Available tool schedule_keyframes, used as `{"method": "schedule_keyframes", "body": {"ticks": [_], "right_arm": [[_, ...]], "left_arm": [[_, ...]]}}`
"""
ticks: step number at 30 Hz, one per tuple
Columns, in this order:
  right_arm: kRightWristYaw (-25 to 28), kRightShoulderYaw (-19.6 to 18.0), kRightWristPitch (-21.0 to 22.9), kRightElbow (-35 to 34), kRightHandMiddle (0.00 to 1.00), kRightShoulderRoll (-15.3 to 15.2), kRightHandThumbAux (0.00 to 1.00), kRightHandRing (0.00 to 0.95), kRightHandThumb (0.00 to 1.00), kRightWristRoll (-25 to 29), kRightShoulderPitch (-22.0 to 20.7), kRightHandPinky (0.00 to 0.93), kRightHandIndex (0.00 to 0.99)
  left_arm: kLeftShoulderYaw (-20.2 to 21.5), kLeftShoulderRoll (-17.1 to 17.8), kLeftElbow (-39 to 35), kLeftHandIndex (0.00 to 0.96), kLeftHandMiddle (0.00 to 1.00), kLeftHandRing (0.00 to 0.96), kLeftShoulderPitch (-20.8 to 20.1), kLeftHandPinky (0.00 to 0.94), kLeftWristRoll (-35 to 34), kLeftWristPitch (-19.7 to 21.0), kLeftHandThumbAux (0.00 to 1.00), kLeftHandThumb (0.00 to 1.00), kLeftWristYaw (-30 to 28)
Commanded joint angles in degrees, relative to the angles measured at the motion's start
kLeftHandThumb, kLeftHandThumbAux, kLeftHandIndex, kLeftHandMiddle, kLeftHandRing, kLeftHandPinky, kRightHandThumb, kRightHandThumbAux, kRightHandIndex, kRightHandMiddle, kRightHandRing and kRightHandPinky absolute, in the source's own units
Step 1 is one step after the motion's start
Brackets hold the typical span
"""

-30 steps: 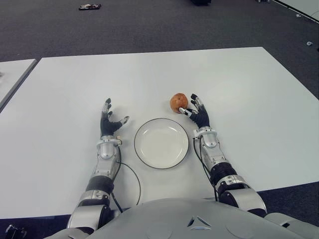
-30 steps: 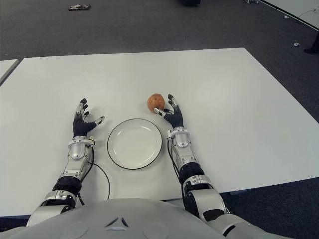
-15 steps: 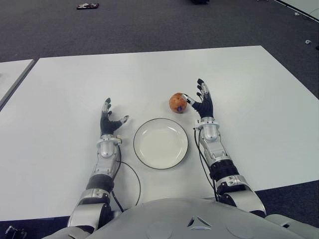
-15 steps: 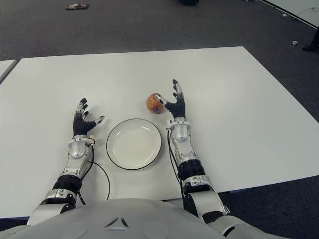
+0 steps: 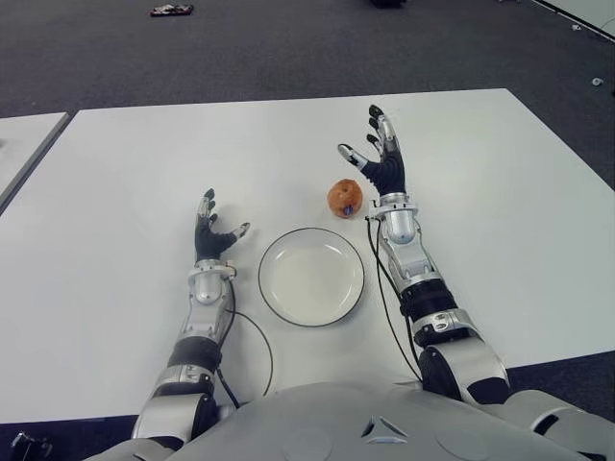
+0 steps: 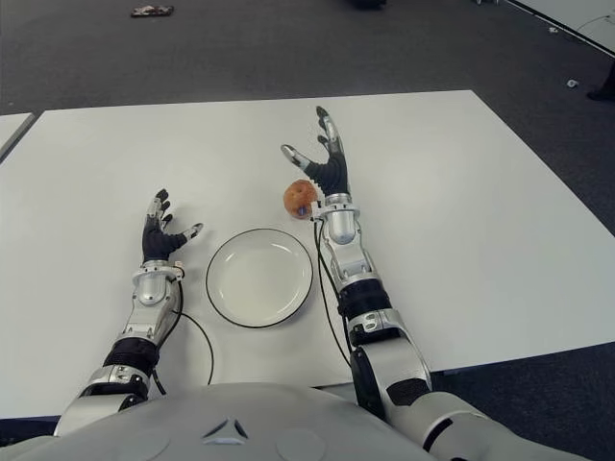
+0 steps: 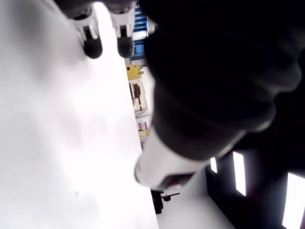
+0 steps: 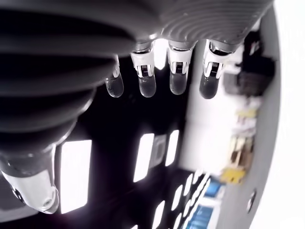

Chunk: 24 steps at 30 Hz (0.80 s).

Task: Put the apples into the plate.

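Observation:
One reddish apple (image 5: 345,197) sits on the white table (image 5: 125,173), just beyond the far right rim of the white plate (image 5: 311,277), which has a dark rim and holds nothing. My right hand (image 5: 374,158) is raised above and slightly behind the apple, fingers spread and pointing upward, holding nothing. My left hand (image 5: 210,233) shows to the left of the plate with its fingers extended and open.
A black cable (image 5: 258,336) loops on the table near my left forearm. A second table's edge (image 5: 29,158) shows at far left. Dark carpet lies beyond, with a small object (image 5: 172,12) on the floor.
My right hand has lifted off the table from beside the apple and now stands above it with fingers spread. The apple has barely shifted. The left hand has not moved.

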Motion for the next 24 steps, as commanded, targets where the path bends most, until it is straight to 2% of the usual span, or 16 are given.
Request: {"method": "schedule_keyframes", "body": {"ticks": [1, 8, 13, 15, 19, 24], "right_arm": [[1.1, 0.5, -1.3, 1.3, 0.0, -0.6, 0.611, 0.028, 0.165, -0.5, -0.4, 0.1, 0.0], [1.9, 1.0, -1.3, 0.7, 0.0, -1.0, 0.589, 0.022, 0.15, -1.0, -1.8, 0.079, 0.0], [2.3, 2.0, -0.2, 2.8, 0.0, -0.9, 0.563, 0.013, 0.142, -2.3, -4.5, 0.055, 0.0], [2.0, 2.7, 0.0, 5.9, 0.0, -0.8, 0.557, 0.009, 0.138, -3.3, -6.6, 0.046, 0.0], [-0.2, 4.9, -2.8, 16.7, 0.0, -0.9, 0.551, 0.002, 0.121, -6.7, -11.4, 0.046, 0.0], [-3.3, 7.9, -5.9, 24.8, 0.004, -1.9, 0.547, 0.007, 0.112, -11.0, -14.4, 0.063, 0.0]], "left_arm": [[-0.1, -0.6, 1.2, 0.0, 0.0, 0.0, 1.9, 0.007, -0.1, 2.0, 0.556, 0.107, -0.5], [-0.1, -0.7, 1.3, 0.0, 0.0, 0.0, 1.9, 0.012, -0.1, 1.6, 0.545, 0.115, -0.2], [-0.1, -1.0, 1.1, 0.0, 0.0, 0.0, 1.9, 0.016, 0.0, 1.7, 0.543, 0.125, 0.0], [-0.1, -1.0, 1.1, 0.0, 0.0, 0.0, 1.9, 0.016, 0.0, 1.8, 0.544, 0.129, 0.0], [-0.1, -1.0, 0.9, 0.0, 0.0, 0.0, 2.0, 0.016, -0.1, 1.9, 0.544, 0.134, -0.2], [-0.1, -1.1, 1.0, 0.0, 0.0, 0.0, 1.9, 0.018, -0.1, 1.5, 0.544, 0.132, 0.0]]}}
